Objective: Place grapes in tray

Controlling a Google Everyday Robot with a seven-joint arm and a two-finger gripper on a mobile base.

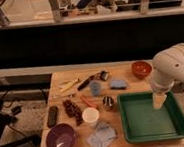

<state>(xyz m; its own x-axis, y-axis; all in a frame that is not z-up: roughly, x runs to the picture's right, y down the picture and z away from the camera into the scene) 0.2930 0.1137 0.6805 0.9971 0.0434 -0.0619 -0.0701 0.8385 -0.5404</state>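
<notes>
The grapes (73, 111), an elongated dark red-purple bunch, lie on the wooden table left of the white cup (91, 117). The green tray (152, 130) sits at the table's right front with nothing in it. My gripper (160, 100) hangs from the white arm (173, 68) over the tray's far right part, well to the right of the grapes and holding nothing that I can see.
A purple bowl (60, 138) is at front left, a black remote-like bar (52, 115) left of the grapes, a blue cloth (102, 135) in front of the cup. A red bowl (141, 69), blue cup (95, 88), blue sponge (118, 84) and utensils (69, 84) lie farther back.
</notes>
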